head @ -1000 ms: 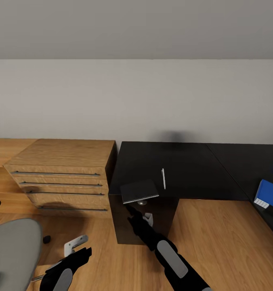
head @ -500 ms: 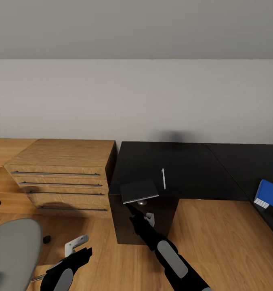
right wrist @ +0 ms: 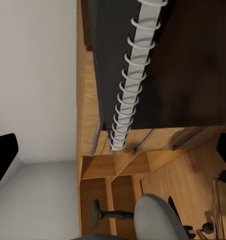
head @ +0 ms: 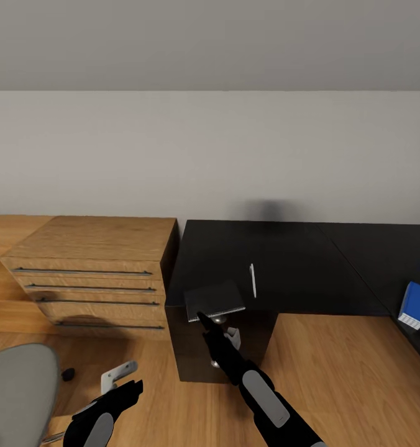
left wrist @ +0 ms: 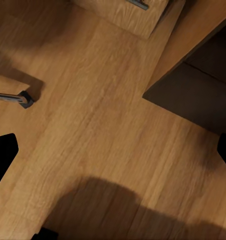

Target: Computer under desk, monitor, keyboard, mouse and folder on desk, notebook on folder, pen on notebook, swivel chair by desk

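The thin dark notebook (head: pixel 214 300) lies on the black desk (head: pixel 297 254), its corner overhanging the front edge above the drawer unit (head: pixel 222 341). Its white spiral edge (right wrist: pixel 130 95) looms close in the right wrist view, between the spread fingers. My right gripper (head: pixel 204 321) (right wrist: pixel 114 152) is open, just below and in front of that edge. The white pen (head: pixel 253 280) rests right of the notebook. The blue folder (head: pixel 418 304) sits on the desk at far right. The grey swivel chair (head: pixel 14 391) (right wrist: pixel 158 220) stands at lower left. My left gripper (head: pixel 120 382) (left wrist: pixel 113 155) hangs open over the floor.
A light wooden chest (head: pixel 92 273) with bar handles stands against the desk's left side. A metal chair leg (left wrist: pixel 12 97) with its caster lies on the wood floor (head: pixel 346 372) near my left gripper. The white wall runs behind the desk.
The whole view has shifted slightly, so the desk and chest sit a little lower in the picture. My right gripper has crept closer to the notebook's overhanging edge.
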Tool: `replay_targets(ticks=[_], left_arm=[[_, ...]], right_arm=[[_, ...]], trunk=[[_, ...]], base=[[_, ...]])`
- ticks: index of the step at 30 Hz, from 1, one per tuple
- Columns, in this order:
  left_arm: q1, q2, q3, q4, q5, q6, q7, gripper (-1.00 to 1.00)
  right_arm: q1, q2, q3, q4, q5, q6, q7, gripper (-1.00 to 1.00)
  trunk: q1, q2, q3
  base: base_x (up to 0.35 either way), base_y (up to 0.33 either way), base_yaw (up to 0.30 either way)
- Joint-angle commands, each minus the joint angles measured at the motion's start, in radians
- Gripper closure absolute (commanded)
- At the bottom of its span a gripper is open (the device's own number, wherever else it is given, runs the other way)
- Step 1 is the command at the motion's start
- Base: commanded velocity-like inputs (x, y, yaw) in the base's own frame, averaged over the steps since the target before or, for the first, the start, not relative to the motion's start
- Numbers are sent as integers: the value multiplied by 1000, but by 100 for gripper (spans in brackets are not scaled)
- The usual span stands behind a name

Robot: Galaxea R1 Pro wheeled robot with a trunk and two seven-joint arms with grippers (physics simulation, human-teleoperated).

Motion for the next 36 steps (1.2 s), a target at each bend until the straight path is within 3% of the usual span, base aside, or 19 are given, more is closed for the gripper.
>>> replay_targets(ticks=[1, 36], left_arm=[[-1, 1, -2, -1, 10, 1, 10, -100], [-1, 4, -3, -1, 13, 2, 9, -100]], right_arm=[[-1, 0, 1, 5, -11, 4, 3, -100], [-1, 1, -2, 31, -9, 3, 2, -100]], trunk=[[0, 0, -1], [0, 0, -1]], base=[[21, 0, 0], [72, 3, 0]])
